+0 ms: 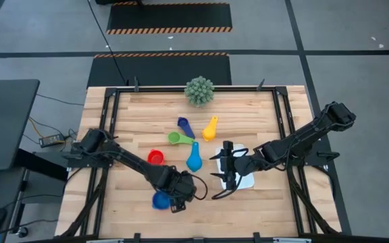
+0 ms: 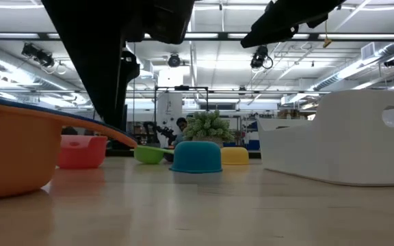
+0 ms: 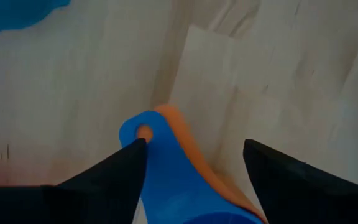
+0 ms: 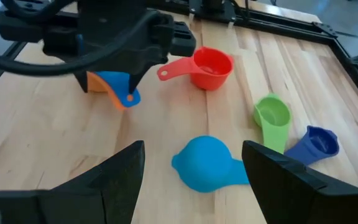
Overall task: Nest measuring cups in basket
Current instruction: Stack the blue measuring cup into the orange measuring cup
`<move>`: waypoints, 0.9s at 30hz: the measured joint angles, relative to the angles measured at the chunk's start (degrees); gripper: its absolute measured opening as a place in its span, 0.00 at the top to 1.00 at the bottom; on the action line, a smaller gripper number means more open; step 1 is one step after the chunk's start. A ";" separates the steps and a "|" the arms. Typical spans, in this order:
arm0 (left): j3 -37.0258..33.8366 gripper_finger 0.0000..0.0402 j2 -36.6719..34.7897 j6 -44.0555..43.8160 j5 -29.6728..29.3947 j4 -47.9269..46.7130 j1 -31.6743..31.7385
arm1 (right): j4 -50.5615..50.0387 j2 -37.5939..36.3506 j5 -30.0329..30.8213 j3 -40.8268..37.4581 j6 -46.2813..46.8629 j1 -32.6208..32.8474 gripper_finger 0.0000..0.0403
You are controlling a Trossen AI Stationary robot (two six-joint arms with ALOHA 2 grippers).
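My wooden table (image 1: 127,121) is the biggest thing here. My white basket (image 1: 245,181) sits near the front right part of the tabletop, and in the low view it looks tall and plain. My right pincer (image 1: 227,164) is over the left edge of the basket, with its fingers apart and nothing in them. My left pincer (image 1: 181,191) is near the front edge of the tabletop, left of the basket. Its fingers are apart, one on each side of the blue cup (image 3: 166,180). The blue cup sits inside the orange cup (image 3: 194,155). In the middle of the tabletop are the light blue cup (image 4: 204,160), the red cup (image 4: 207,67), the green cup (image 4: 272,118), the purple cup (image 4: 316,143) and the yellow cup (image 1: 210,129). A spiky green plant (image 1: 199,90) is by the back edge
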 joint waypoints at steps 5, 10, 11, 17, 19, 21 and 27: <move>0.00 0.35 -0.67 -0.02 1.03 -2.32 -0.09 | 0.42 0.00 -0.02 0.00 0.00 0.10 0.31; 0.00 0.37 -1.80 -1.17 0.67 -4.93 0.55 | 1.35 0.00 -0.13 0.00 0.15 0.12 0.31; 0.00 0.37 -1.95 -1.49 0.94 -4.80 0.78 | 1.33 0.00 -0.34 0.00 0.29 0.08 0.31; 0.02 0.37 -2.91 -5.76 2.99 -6.99 1.79 | 1.63 0.00 -0.63 0.00 0.20 0.09 0.31; 0.02 0.36 -2.91 -8.26 4.13 -6.74 1.79 | 1.24 0.00 -0.65 0.00 -1.14 0.10 0.31; 0.02 0.35 -2.91 -11.71 4.39 -6.29 1.68 | 0.66 0.00 -0.63 0.00 -3.26 0.10 0.31; 0.02 0.33 -2.89 -19.89 2.72 -6.22 1.64 | 0.10 -0.02 -0.65 0.00 -7.47 0.10 0.31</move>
